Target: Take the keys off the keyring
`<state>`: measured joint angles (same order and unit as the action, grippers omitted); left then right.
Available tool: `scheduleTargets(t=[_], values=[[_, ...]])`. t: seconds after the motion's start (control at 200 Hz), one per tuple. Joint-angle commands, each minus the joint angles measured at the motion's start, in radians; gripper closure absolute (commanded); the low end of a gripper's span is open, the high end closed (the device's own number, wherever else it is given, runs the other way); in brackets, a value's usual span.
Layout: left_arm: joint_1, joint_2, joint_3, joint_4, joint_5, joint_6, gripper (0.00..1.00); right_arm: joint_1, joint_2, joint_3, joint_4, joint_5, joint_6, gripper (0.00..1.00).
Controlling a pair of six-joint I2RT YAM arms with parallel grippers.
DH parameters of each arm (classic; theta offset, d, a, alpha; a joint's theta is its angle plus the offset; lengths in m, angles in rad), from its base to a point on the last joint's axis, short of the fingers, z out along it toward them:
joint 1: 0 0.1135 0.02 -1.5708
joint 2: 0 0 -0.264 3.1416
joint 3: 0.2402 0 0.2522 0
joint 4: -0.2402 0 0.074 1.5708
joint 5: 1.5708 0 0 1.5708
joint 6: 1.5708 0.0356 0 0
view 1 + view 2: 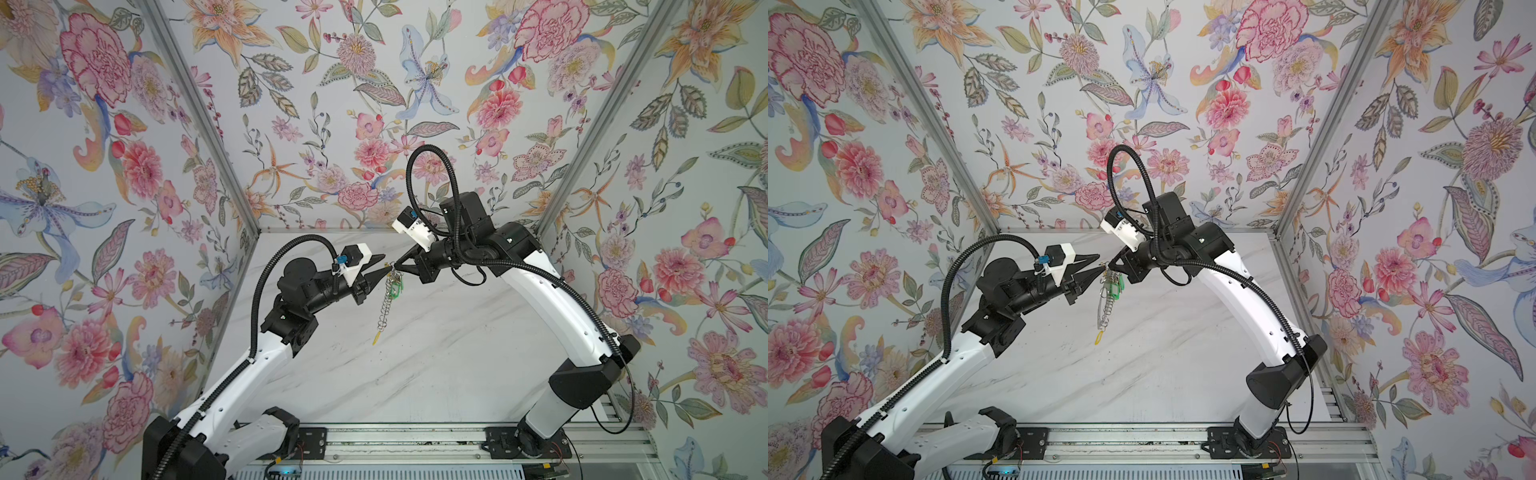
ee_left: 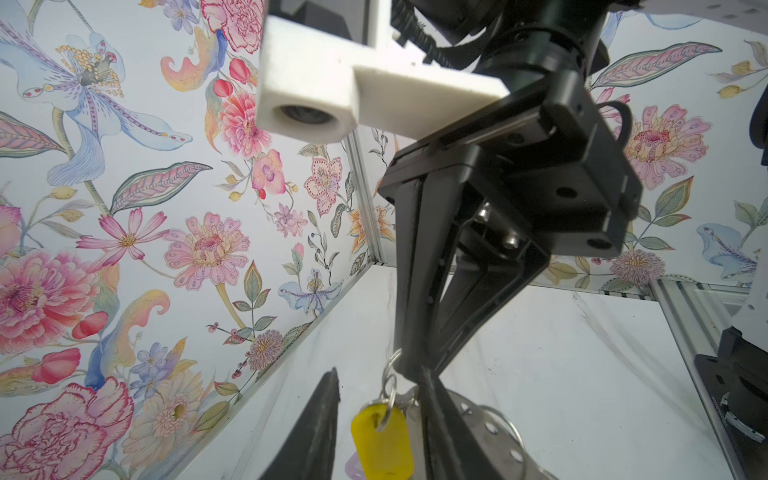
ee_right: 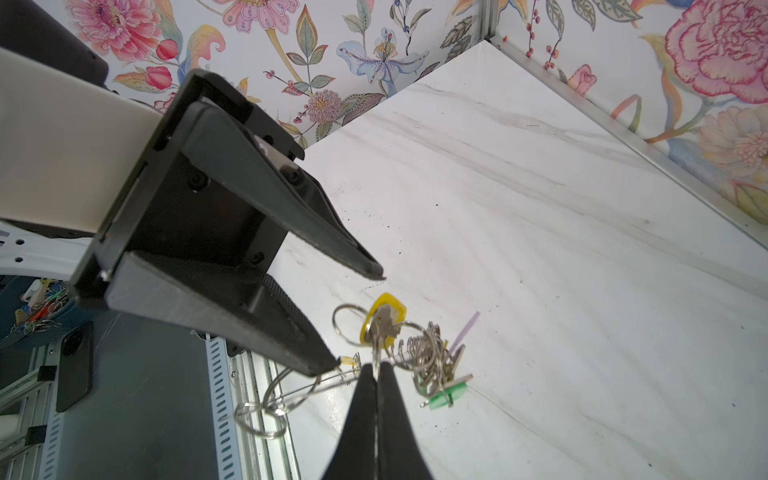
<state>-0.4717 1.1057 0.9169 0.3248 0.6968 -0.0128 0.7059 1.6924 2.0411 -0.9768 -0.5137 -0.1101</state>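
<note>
- Left wrist view: the left gripper (image 2: 376, 374) is open, one finger on each side of the yellow tag (image 2: 382, 440). The tag lies inside the gap and, as far as can be seen, touches neither finger.
- Right wrist view: the wire ring on that tag runs from the tag straight into the right gripper (image 3: 376, 366). Those jaws are closed on what reads as the ring's wire.
- Both top views: the two sets of jaws meet almost tip to tip above the table (image 1: 457, 353). The keyring (image 1: 385, 305) hangs edge-on just below the tips, its long axis pointing down and away from both jaws. It appears to hang clear of the table.
- Judgement: the left jaws are nearer the tag and need only close across it. The pull would then best run away from the right jaws, so that the wire loop (image 2: 388, 384) slides rather than twists.
</note>
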Motion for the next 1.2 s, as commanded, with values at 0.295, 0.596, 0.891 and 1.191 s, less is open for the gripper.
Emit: scheduleTargets(t=[0.295, 0.596, 0.891, 1.191], values=[[-0.007, 0.010, 0.032, -0.039, -0.029, 0.030, 0.96, 0.004, 0.010, 0.027, 0.004, -0.006, -0.033, 1.00], [-0.007, 0.014, 0.026, -0.041, -0.040, 0.028, 1.00, -0.019, -0.016, -0.017, 0.051, -0.014, -0.017, 1.00], [-0.007, 0.030, 0.019, -0.022, -0.025, 0.013, 1.00, -0.051, -0.097, -0.133, 0.214, -0.062, 0.059, 1.00], [-0.014, 0.033, 0.008, 0.002, -0.017, -0.009, 1.00, -0.103, -0.201, -0.382, 0.576, -0.104, 0.269, 1.00]])
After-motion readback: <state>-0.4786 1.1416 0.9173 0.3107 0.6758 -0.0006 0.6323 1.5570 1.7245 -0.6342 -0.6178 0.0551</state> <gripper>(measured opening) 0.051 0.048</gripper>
